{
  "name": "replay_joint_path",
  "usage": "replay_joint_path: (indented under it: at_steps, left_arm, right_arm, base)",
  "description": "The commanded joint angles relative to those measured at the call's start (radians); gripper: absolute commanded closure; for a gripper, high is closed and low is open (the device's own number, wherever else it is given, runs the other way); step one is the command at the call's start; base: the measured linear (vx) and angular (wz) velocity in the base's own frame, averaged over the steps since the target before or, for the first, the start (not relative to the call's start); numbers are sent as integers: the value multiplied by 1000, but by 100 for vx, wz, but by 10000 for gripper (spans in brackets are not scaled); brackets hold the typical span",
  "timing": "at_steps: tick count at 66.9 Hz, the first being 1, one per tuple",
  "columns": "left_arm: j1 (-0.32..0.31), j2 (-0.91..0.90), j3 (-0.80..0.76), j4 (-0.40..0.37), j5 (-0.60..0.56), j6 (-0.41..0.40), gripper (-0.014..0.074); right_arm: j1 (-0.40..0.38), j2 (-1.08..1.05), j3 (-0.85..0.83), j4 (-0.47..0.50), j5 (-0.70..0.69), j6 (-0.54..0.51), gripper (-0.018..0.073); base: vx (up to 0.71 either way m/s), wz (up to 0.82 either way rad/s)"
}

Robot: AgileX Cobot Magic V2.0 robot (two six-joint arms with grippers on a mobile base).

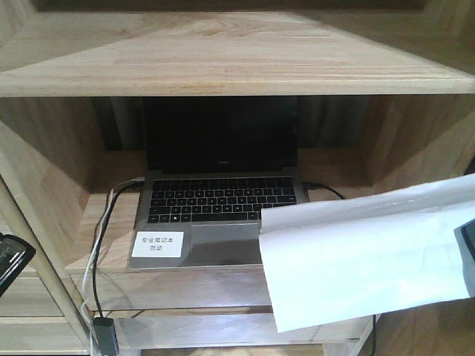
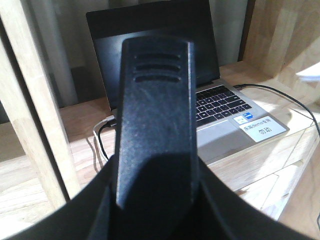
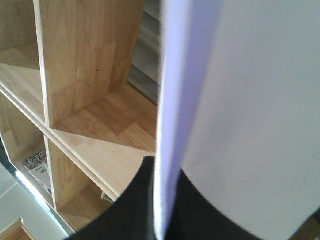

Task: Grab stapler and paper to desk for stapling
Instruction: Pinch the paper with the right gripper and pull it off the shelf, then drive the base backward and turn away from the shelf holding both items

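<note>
While my left gripper [image 2: 155, 220] pinches the small black plastic stapler [image 2: 155, 125] and my right gripper [image 3: 159, 200] clamps the plain white creased paper sheet [image 1: 364, 252] aloft before the light-wood shelving unit [image 1: 223, 67], I judge both grabbed, with delivery to the desk, not in view, and stapling outstanding.

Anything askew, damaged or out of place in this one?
The paper hangs tilted and creased in the right claw, and in the front view its corner overlaps the palm rest of the laptop. Cables trail over the edge of the shelf at left. Nothing looks spilled or broken.
</note>
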Motion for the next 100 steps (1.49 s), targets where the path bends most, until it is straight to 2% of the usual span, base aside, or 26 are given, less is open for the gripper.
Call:
replay_joint_path:
  at_steps: [1, 52, 100]
  left_arm:
    - [-5, 5, -31, -4, -107, 1, 603]
    - [-5, 5, -31, -4, -106, 1, 603]
    - [-5, 5, -31, -4, -106, 1, 603]
  right_arm:
    - [-1, 3, 22, 14, -71, -10, 566]
    - [-1, 3, 22, 15, -71, -10, 566]
    - [-1, 3, 22, 15, -71, -10, 566]
  base:
    - [0, 0]
    - [-1, -1]
    - [-14, 4]
